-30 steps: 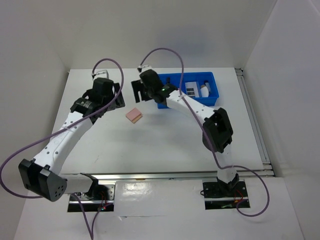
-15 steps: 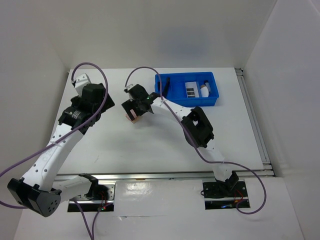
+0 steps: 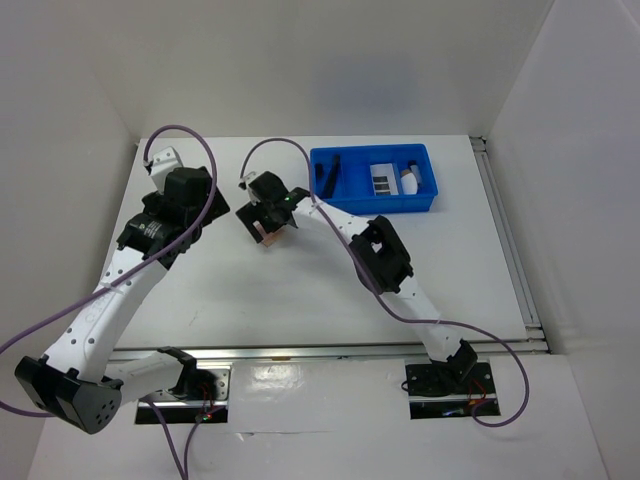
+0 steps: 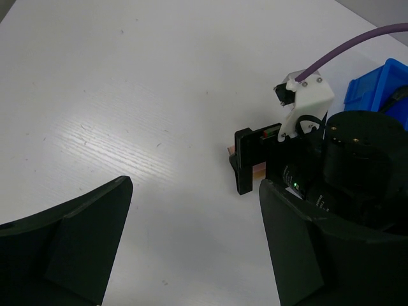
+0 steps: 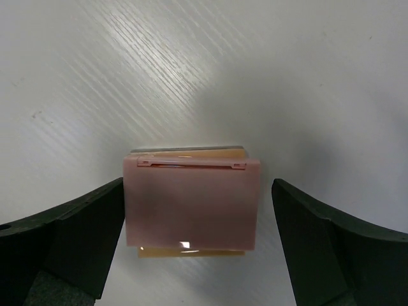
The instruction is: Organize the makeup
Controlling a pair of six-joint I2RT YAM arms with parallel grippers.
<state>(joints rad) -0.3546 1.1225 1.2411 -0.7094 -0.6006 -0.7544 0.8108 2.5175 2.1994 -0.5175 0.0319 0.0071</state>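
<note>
The pink square compact (image 5: 191,203) lies flat on the white table, on a tan base. My right gripper (image 5: 199,220) hovers right over it, open, one finger on each side and neither touching. From above, only a pink corner of the compact (image 3: 268,238) shows under the right gripper (image 3: 268,218). In the left wrist view a strip of the compact (image 4: 258,171) shows behind a right finger (image 4: 245,160). My left gripper (image 4: 191,255) is open and empty, left of the compact. The black brush (image 3: 330,175), palette (image 3: 382,180) and white egg piece (image 3: 410,180) lie in the bin.
The blue divided bin (image 3: 380,208) stands at the back right of the table; its corner (image 4: 382,80) also shows in the left wrist view. The left arm (image 3: 130,270) reaches up the left side. White walls enclose the table on three sides.
The right gripper swung left from beside the bin, came down over the pink compact and opened wider. The left arm drew back to the left.
</note>
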